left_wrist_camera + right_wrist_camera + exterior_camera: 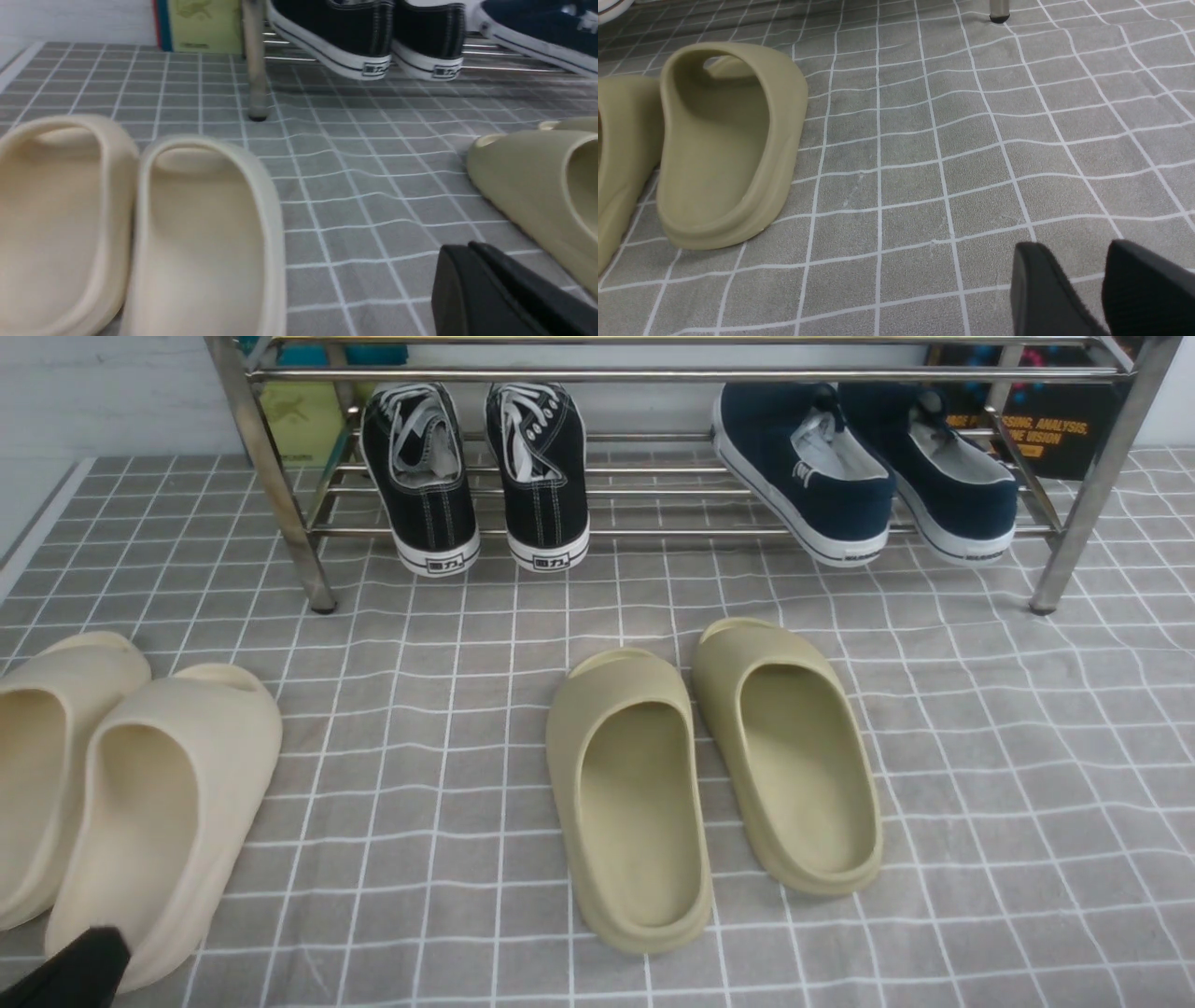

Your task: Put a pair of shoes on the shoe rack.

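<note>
**A:** Left gripper (472, 280) first: your wrist view shows its black fingers pressed together with nothing between them, low over the grey checked cloth (448, 728) near the cream foam slides (140, 784). Your right gripper (1083, 289) has a clear gap between its two fingers, and it too holds nothing.

**B:** And the shoes you're after?

**A:** Both black canvas sneakers (476, 476) already sit on the shoe rack (653, 375), side by side on the lower bars toward its left end, heels facing you and hanging a little past the front bar. Navy slip-on sneakers (864, 471) share that shelf to the right. Olive foam slides (714, 775) lie on the cloth in front.

**B:** If you had to shift one?

**A:** I'd judge it light, with a soft upper that would crumple under a pinch. The stiff rubber heel or the sole edge looks like your safest hold; loose laces could snag on the bars.
</note>
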Motion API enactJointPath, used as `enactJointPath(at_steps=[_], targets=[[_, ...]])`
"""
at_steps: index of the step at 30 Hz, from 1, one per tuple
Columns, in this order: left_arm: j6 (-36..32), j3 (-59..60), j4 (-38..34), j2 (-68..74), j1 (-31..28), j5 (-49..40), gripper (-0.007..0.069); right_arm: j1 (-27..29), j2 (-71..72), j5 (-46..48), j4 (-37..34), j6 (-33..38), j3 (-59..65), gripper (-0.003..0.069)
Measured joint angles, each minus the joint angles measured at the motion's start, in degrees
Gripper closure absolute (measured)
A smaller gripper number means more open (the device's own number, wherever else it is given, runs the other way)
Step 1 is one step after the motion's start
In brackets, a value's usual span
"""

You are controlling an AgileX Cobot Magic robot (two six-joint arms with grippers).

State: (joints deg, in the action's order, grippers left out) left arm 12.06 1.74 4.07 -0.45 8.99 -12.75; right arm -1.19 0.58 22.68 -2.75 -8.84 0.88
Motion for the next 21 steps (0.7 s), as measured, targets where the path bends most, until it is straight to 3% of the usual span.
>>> enactJointPath(at_steps=[6,21], targets=[[-7.3,0.0,-7.0,-0.1,-5.5,-9.9,0.0638,0.0,0.1,0.0,0.0,0.0,0.0,0.0419],[-8.8,0.0,-7.9,-0.1,-5.7,-10.1,0.0638,0.0,0.1,0.0,0.0,0.0,0.0,0.0419]])
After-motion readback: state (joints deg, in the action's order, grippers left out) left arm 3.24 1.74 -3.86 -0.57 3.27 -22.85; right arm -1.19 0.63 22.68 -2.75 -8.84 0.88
